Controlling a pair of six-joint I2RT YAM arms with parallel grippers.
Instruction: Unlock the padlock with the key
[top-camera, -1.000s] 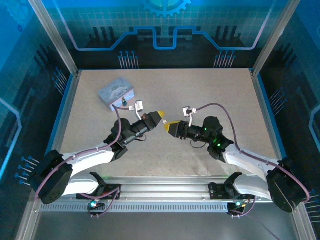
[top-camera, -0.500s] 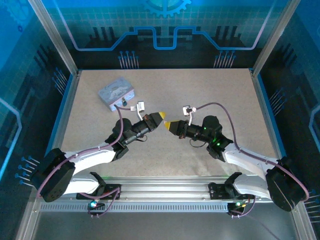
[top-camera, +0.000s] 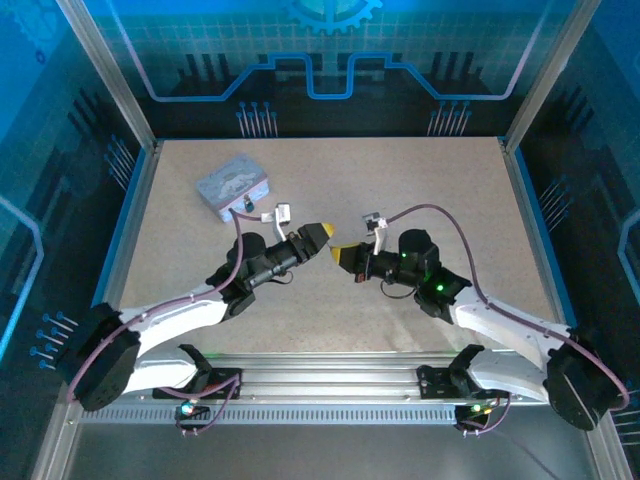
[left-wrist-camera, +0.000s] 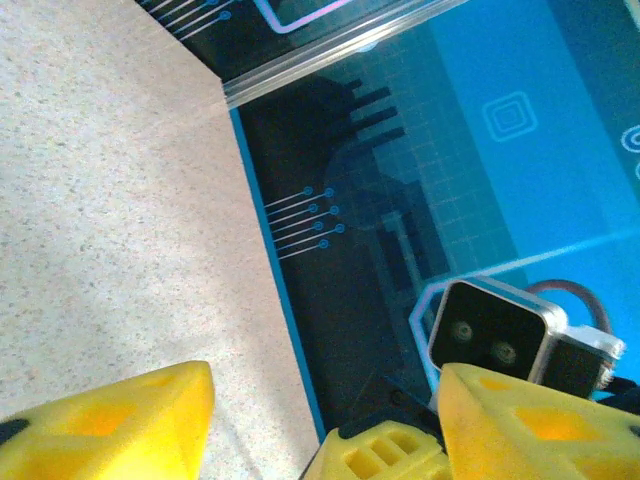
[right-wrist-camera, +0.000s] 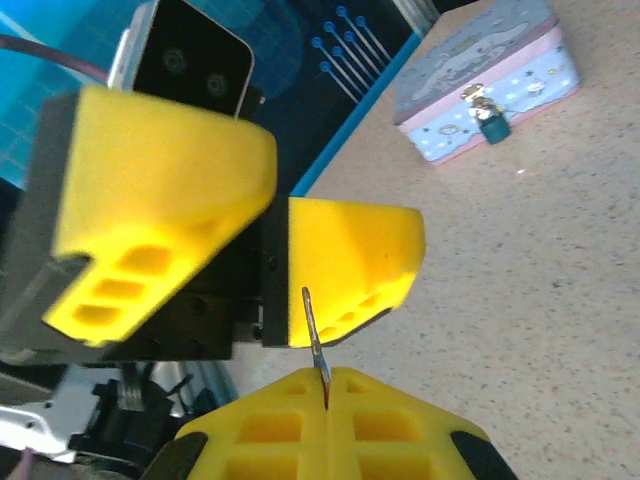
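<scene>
A speckled beige table (top-camera: 420, 180) sits inside blue walls (top-camera: 420, 40). A tin (top-camera: 233, 184) rests at the far left. The left gripper (top-camera: 318, 236), spread open, faces the right gripper (top-camera: 345, 252). The padlock (right-wrist-camera: 490, 122) hangs on the tin's front. The right gripper pinches the key (right-wrist-camera: 313, 335), blade out.

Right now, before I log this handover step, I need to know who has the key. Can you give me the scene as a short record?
key: thin blade standing up from the right gripper's shut fingers
right gripper: shut on the key, tip to tip with the left gripper
left gripper: open, fingers spread wide
key to left gripper: close to one finger, contact unclear
padlock: hanging on the tin's front clasp
tin: on the table, apart from both grippers
</scene>
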